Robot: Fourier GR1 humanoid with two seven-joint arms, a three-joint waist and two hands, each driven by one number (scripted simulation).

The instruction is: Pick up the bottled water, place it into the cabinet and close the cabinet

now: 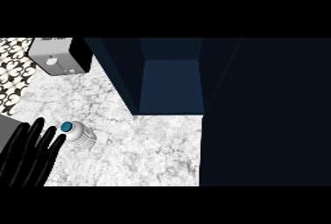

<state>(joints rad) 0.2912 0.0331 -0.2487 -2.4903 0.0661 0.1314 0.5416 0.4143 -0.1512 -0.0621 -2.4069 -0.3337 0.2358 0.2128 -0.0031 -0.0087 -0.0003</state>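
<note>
1. The bottled water (80,134) stands upright on the marble counter (149,148), its teal cap (66,127) facing up at me. It sits well left of the open cabinet (169,83) and nothing holds it yet.
2. My left hand (29,155) is just beside the bottle on its left, fingers straight and spread, holding nothing. One fingertip looks about to touch the bottle's side, though from this steep angle I cannot tell if it does.
3. To grasp well, I judge I should bring the palm against the bottle's body below the cap, then curl fingers and thumb round it evenly so it does not tip.
4. The cabinet's dark door (265,113) stands open at the right, so the carry goes rightward and up into the blue recess.
5. A white appliance (59,57) sits at the back left, clear of that path.
6. My right hand does not show.
</note>
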